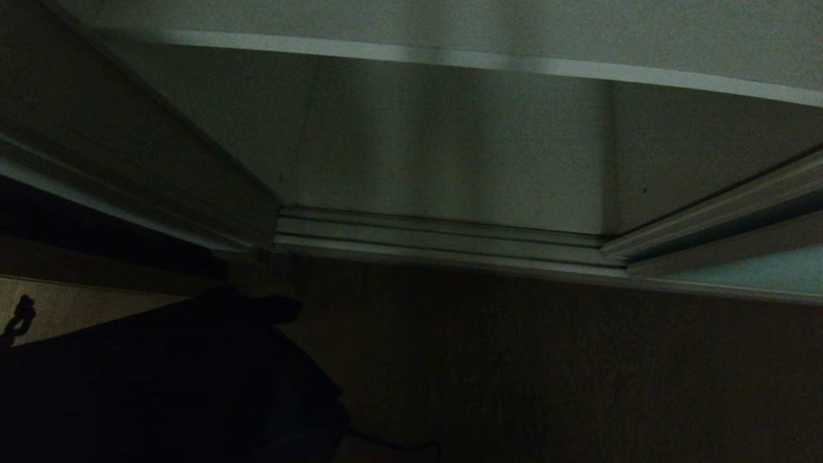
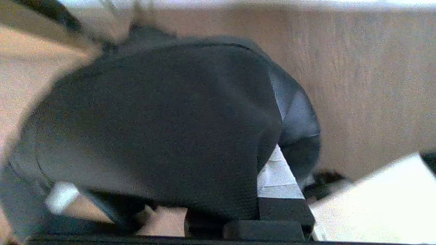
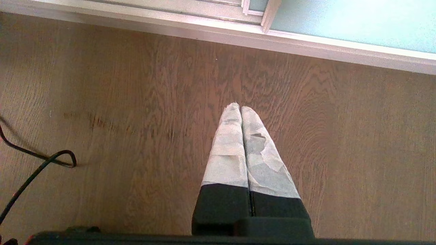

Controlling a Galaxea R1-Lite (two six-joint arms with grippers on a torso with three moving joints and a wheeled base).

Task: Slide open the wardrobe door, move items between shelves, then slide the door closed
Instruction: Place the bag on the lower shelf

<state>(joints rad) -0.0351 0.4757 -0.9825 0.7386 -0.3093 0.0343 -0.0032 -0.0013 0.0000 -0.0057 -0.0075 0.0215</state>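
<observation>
The black fabric bag (image 2: 153, 122) fills most of the left wrist view, bulging over my left gripper (image 2: 265, 160), which is shut on its fabric. Only one taped finger (image 2: 277, 173) shows beside the cloth. In the head view the bag (image 1: 161, 373) is a dark mass at the lower left, over the wooden floor in front of the wardrobe. A shelf (image 1: 450, 59) with a pale front edge crosses the top of the open compartment. The sliding wardrobe door (image 1: 739, 273) stands pushed to the right, and its pale blue-green panel (image 3: 340, 23) also shows. My right gripper (image 3: 241, 110) hangs shut and empty above the floor.
The wardrobe's silver bottom track (image 1: 437, 241) runs across in front of the compartment. A black cable (image 3: 34, 170) lies on the wooden floor (image 3: 136, 102) to one side of the right gripper. A white flat surface (image 2: 374, 207) sits close beside the bag.
</observation>
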